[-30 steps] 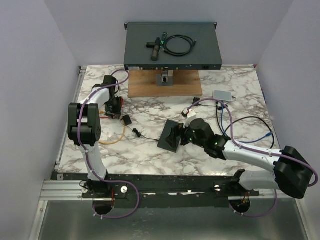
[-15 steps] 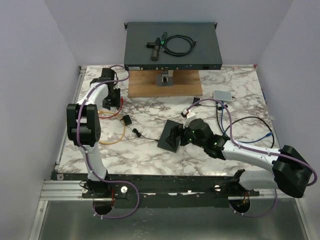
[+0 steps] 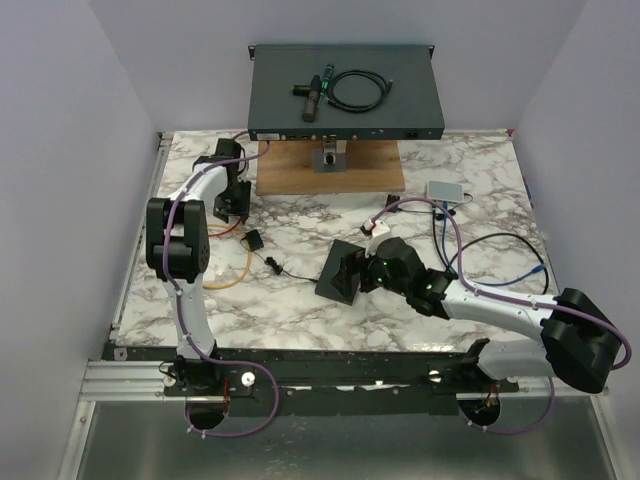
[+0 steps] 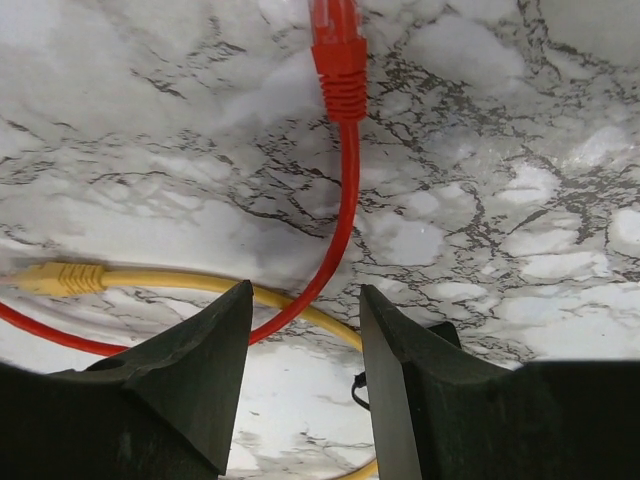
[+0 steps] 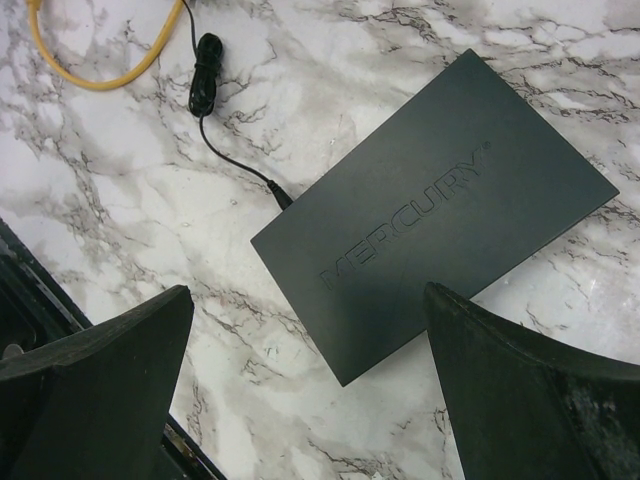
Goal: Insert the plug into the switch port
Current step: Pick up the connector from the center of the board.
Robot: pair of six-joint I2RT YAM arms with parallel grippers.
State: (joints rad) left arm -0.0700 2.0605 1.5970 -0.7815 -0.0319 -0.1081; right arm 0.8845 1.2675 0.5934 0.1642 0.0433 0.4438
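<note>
Grey walls closed in a marble table (image 3: 300, 310), with a large rack unit (image 3: 345, 92) on a wooden board (image 3: 330, 168) at its far edge. Near the middle, the right gripper (image 5: 308, 292) hung above the small black switch (image 5: 430, 210), jaws spread wide and holding nothing. At the far left, the left gripper (image 4: 305, 292) was low over the table, roughly half open and empty. A red cable (image 4: 345, 200) ran out from between its jaws to the red plug (image 4: 337, 40), which lay flat on the marble ahead of the fingertips, well apart from the switch. A yellow cable (image 4: 180, 285) crossed the red one just at the jaws, its yellow plug (image 4: 60, 278) off to one side.

If the left gripper closed where it stood, it would probably pinch cord rather than plug, or catch both cables. A plug held by its cord could swing and twist, spoiling alignment at the port. The switch looked light and was unheld, so an insertion push might slide it. Its ports were not visible.
</note>
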